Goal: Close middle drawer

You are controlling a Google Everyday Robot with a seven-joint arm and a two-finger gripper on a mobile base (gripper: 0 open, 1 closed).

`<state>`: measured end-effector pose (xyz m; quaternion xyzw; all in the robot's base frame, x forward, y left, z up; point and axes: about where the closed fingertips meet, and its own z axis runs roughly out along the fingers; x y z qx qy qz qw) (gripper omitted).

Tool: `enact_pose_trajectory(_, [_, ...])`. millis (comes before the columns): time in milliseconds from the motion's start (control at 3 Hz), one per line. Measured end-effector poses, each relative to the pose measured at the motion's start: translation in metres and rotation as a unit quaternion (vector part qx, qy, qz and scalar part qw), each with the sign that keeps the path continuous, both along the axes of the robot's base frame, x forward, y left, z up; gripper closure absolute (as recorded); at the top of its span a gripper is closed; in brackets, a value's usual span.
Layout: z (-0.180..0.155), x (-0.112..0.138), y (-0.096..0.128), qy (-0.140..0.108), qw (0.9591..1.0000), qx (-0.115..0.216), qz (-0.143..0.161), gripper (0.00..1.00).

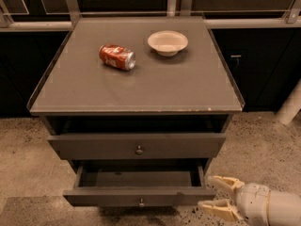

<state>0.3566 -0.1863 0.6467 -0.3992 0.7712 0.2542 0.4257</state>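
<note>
Glossy end effector (206, 191) beside matt drawer (108, 197)

The middle drawer (108, 197) stands pulled out, tool (205, 191) beside its right corner.

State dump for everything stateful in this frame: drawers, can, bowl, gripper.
Dark grey-brown middle drawer with small round knob: pulled out, open, inside looks empty.
Dark grey-brown upper drawer: looks slightly out, dark gap above its front.
Red soda can: lying on its side on the grey cabinet top.
White round bowl: upright, empty.
Cream two-finger gripper: fingers open, at the middle drawer's right front corner.
</note>
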Motion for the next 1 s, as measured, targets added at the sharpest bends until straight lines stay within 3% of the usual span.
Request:
enact_pose_trajectory(333, [0.0, 0.0, 0.0, 0.0, 1.0, 0.0, 0.0, 0.65])
enact_pose_trajectory(667, [-0.035, 0.004, -0.016, 0.016, 0.999, 0.028, -0.032, 0.88])
enact_pose_trajectory(1000, [-0.112, 0.003, -0.057, 0.048, 0.9877, 0.074, -0.128, 1.0])
